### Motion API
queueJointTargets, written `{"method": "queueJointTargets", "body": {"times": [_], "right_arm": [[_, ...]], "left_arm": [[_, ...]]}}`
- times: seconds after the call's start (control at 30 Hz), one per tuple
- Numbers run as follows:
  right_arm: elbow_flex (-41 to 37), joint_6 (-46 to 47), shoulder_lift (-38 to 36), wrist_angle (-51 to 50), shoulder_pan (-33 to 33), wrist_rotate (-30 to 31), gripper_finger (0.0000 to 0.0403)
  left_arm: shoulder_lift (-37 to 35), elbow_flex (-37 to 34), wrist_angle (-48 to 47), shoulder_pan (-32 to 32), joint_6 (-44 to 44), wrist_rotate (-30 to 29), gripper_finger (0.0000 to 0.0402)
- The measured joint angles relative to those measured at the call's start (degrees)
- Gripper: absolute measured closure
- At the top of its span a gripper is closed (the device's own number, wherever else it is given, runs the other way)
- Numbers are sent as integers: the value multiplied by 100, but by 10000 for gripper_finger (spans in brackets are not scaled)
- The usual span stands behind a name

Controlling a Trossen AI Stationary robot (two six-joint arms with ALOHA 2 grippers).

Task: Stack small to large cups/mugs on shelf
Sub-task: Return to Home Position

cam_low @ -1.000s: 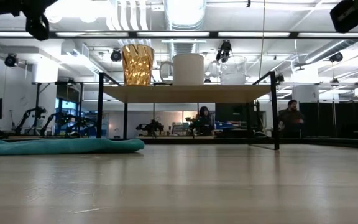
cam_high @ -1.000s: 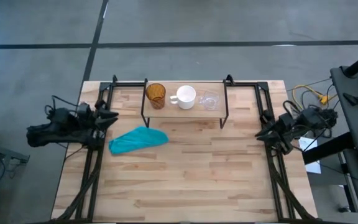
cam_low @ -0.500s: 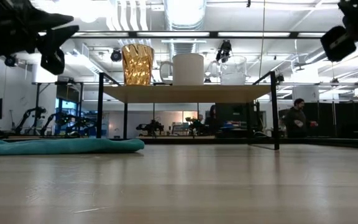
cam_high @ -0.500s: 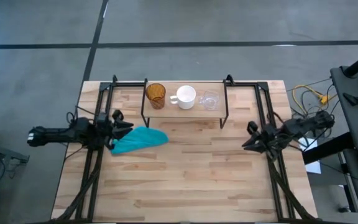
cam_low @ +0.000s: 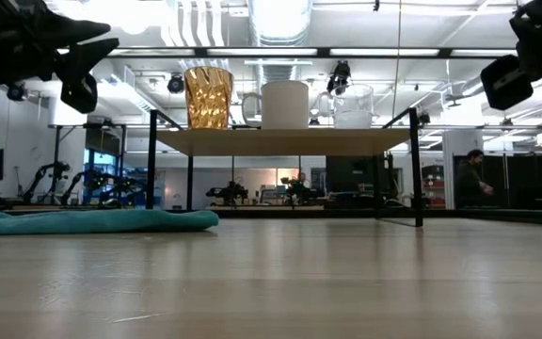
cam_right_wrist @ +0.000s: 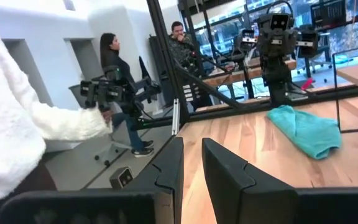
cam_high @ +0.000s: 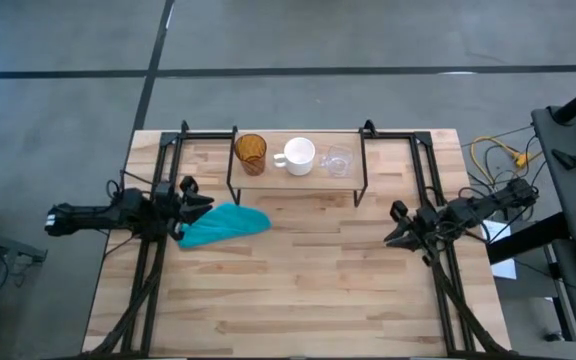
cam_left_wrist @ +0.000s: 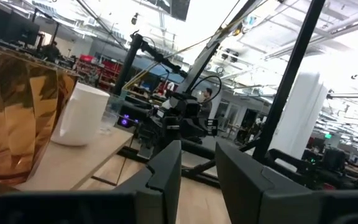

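Three vessels stand in a row by their bases on the shelf (cam_high: pixel 298 175), a wooden board on thin black legs near the table's far edge. From left to right they are the amber textured cup (cam_high: pixel 251 153), the white handled mug (cam_high: pixel 298 156) and the small clear glass cup (cam_high: pixel 339 161). The low view shows the same row: amber cup (cam_low: pixel 208 97), mug (cam_low: pixel 282 104), glass (cam_low: pixel 353 106). My left gripper (cam_high: pixel 196 197) hovers open left of the shelf, above the table. My right gripper (cam_high: pixel 395 225) hovers open to the shelf's right and nearer. Neither touches anything.
A crumpled teal cloth (cam_high: pixel 223 225) lies on the table near the shelf's left legs, just below my left gripper. Black arm frames run along both table sides. In the right wrist view a person's white sleeve (cam_right_wrist: pixel 17 124) is close by, with other people farther off.
My left gripper swung out from the table's left edge toward the right and came lower, stopping above the cloth's left end. My right gripper moved from the right edge toward the table's left and near edge, also lower. The cups and the cloth have stayed put.
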Motion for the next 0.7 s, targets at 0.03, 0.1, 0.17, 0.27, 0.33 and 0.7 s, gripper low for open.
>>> {"method": "queueJointTargets", "body": {"times": [0.03, 0.1, 0.17, 0.27, 0.33, 0.7], "right_arm": [[0, -5, 0, -29, 1, 1, 349], [-1, -10, 2, -142, 1, 25, 349], [-2, -15, 4, -229, 0, 43, 349], [-2, 57, 10, -330, 1, 45, 349], [-2, 192, 13, -334, 1, 45, 349], [-2, 395, 13, -340, 1, 45, 349]], "left_arm": [[2, 0, -36, 0, 3, -1, 316], [5, -2, -171, 0, 2, -1, 316], [9, -2, -228, 0, 1, -3, 316], [15, -4, -236, 0, -18, -3, 316], [13, -7, -230, 0, -43, -3, 316], [20, -11, -228, 0, -45, -12, 316]]}}
